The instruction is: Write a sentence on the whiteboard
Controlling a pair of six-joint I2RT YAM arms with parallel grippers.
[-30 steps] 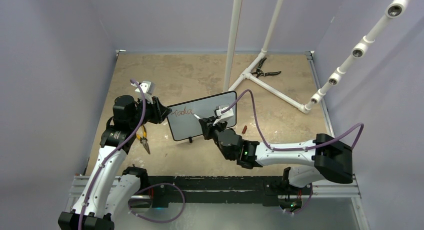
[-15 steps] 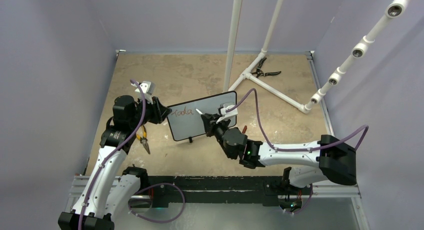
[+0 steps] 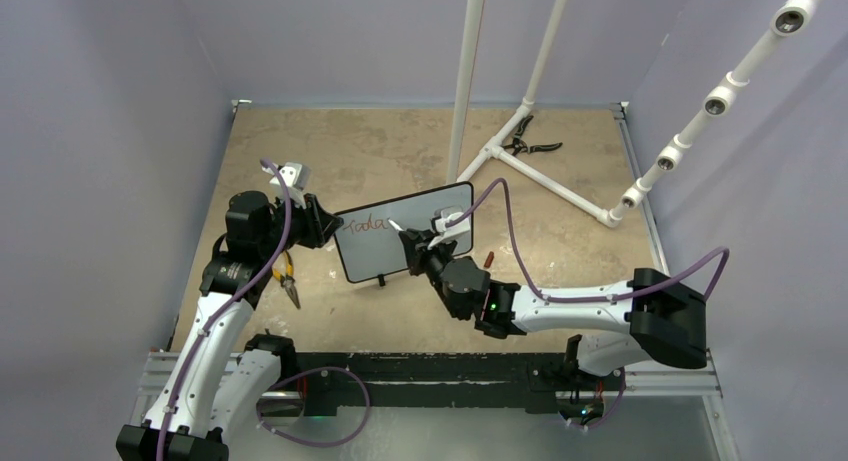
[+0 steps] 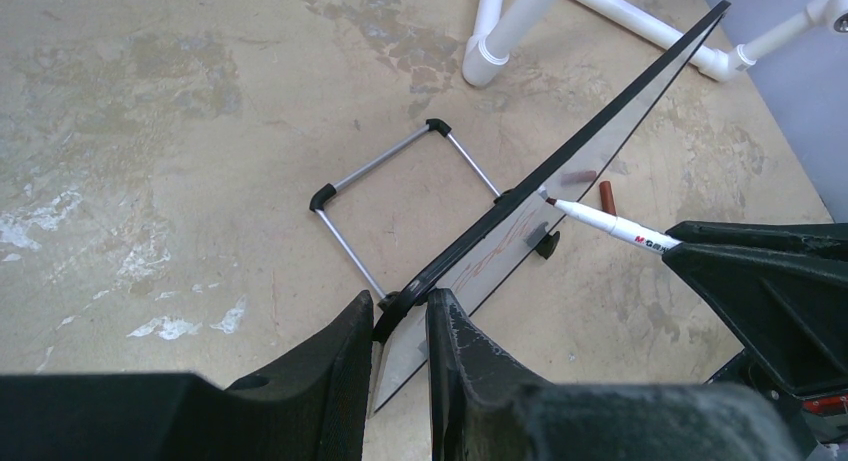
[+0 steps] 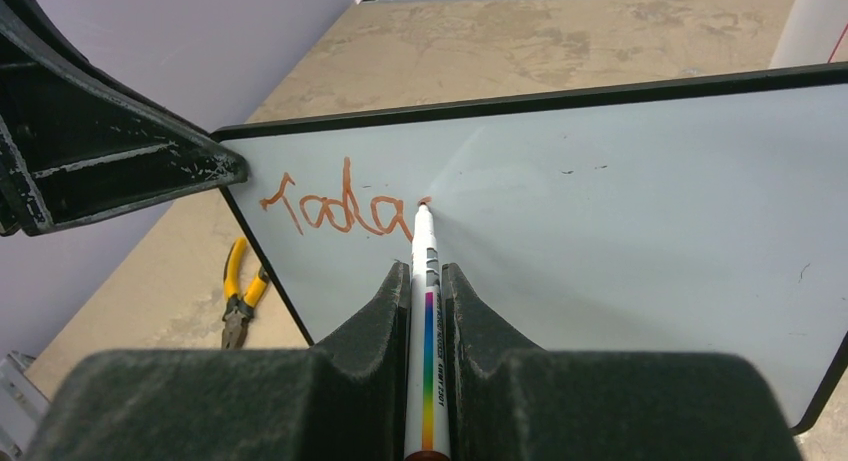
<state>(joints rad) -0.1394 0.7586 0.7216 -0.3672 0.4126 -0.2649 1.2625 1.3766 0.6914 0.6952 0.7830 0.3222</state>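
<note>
- Near the middle of the worktop (image 3: 380, 151), the whiteboard (image 3: 372, 253) stands on its long lower edge, leaning back, with its writing face toward the arms' bases.
- At the whiteboard's left end, the left fingers (image 4: 455, 341) pinch its black frame, one on each face.
- In front of the whiteboard, the right fingers (image 5: 385, 311) are pressed onto a white marker (image 5: 424, 246), whose tip touches the board's face.
- On the whiteboard's upper left part, the sentence (image 5: 335, 209) reads only "Toda" in red so far. The marker tip sits just right of the last "a".
- Behind the whiteboard, a wire stand (image 4: 385, 159) with black corners lies on the worktop.
- Left of the whiteboard, just below its gripped end in the top view, yellow-handled pliers (image 3: 288, 273) lie on the worktop.
- Just right of the whiteboard, a small red cap (image 3: 489, 259) lies on the worktop.
- Beyond the whiteboard's right end stands a white pipe frame (image 3: 550, 185), with a black hand tool (image 3: 528, 141) lying beside it.
</note>
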